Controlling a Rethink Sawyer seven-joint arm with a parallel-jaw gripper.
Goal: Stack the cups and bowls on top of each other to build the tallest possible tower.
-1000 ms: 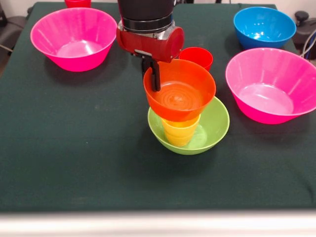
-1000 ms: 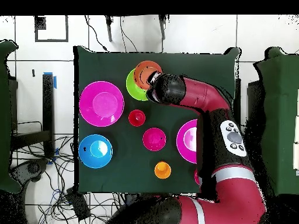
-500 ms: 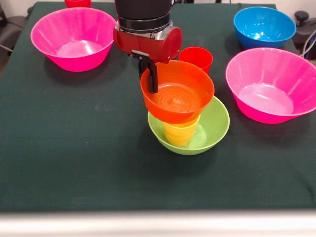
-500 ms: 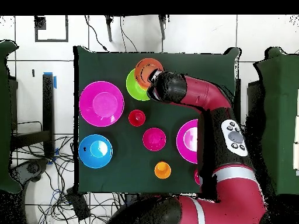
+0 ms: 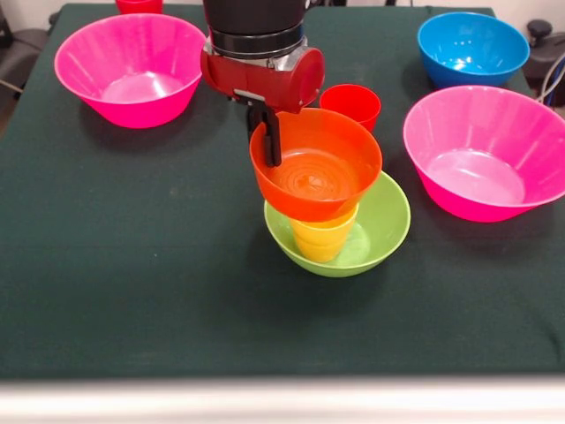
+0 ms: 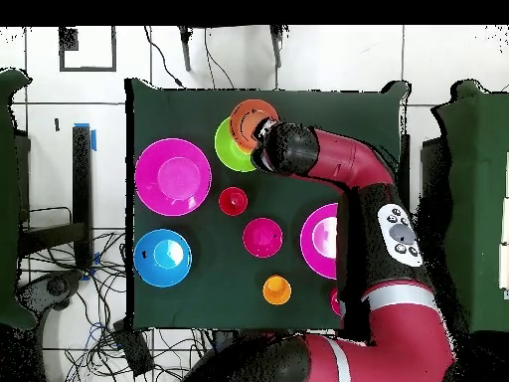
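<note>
The orange bowl [image 5: 322, 172] hangs slightly tilted right over the yellow cup [image 5: 323, 238], which stands in the lime-green bowl [image 5: 385, 223]; together they form the tower. Whether the bowl still touches the cup cannot be told. My gripper [image 5: 271, 152] is shut on the orange bowl's left rim, with one dark finger showing inside the bowl. From above, the gripper [image 6: 261, 130] covers part of the orange bowl [image 6: 246, 116] and the lime-green bowl [image 6: 229, 146]. A red cup [image 5: 351, 102] stands just behind the tower.
Large hot-pink bowls sit at the back left [image 5: 132, 64] and at the right [image 5: 484, 152]. The blue bowl [image 5: 472, 46] is at the back right. Overhead, a small crimson bowl [image 6: 262, 237] and an orange cup [image 6: 276, 289] stand nearer the robot's base.
The gripper and the orange bowl have shifted slightly to the left in the front view. Nothing else has moved.
</note>
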